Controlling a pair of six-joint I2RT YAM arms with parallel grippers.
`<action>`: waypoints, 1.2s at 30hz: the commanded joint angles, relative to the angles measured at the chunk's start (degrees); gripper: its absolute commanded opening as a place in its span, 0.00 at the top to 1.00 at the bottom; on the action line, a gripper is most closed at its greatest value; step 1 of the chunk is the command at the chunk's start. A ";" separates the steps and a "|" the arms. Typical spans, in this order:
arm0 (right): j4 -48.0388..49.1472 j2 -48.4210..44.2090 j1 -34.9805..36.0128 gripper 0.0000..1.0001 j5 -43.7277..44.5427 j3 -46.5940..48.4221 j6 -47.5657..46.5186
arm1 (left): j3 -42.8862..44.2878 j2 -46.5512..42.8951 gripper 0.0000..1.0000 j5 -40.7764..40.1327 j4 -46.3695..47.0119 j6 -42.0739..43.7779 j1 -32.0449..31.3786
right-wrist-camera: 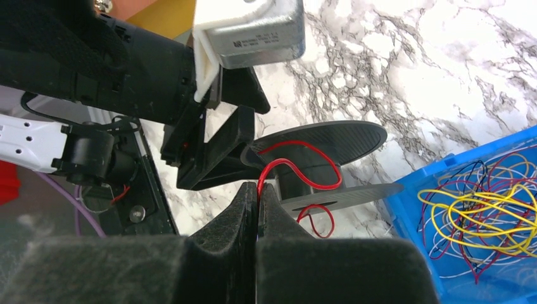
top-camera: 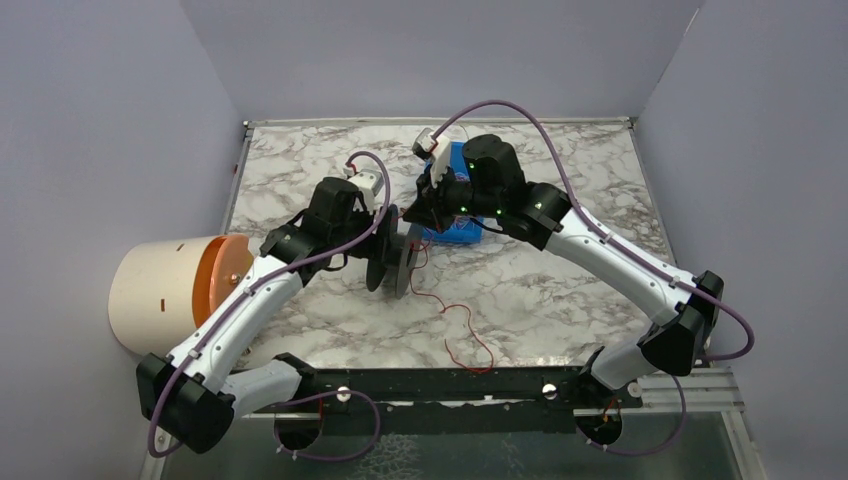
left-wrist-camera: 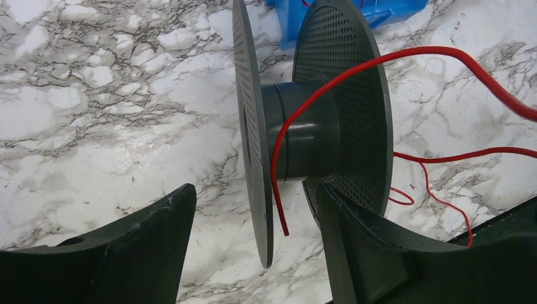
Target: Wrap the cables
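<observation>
The spool [left-wrist-camera: 304,133] stands on its rim near the middle of the tabletop [left-wrist-camera: 95,95]. The left tool [left-wrist-camera: 253,196] is spread, its fingers close to the spool and the left finger clear of the flange. The right tool [right-wrist-camera: 258,190] is pressed together, pinching the red cable [left-wrist-camera: 274,177], which loops round the spool's hub and trails toward the near edge. More cables [right-wrist-camera: 481,215] lie tangled in the blue bin [right-wrist-camera: 405,221] toward the far edge.
</observation>
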 commanded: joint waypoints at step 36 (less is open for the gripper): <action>6.23 0.66 -0.52 0.99 -2.26 -3.56 3.17 | -1.54 4.85 0.62 0.44 3.76 1.78 0.51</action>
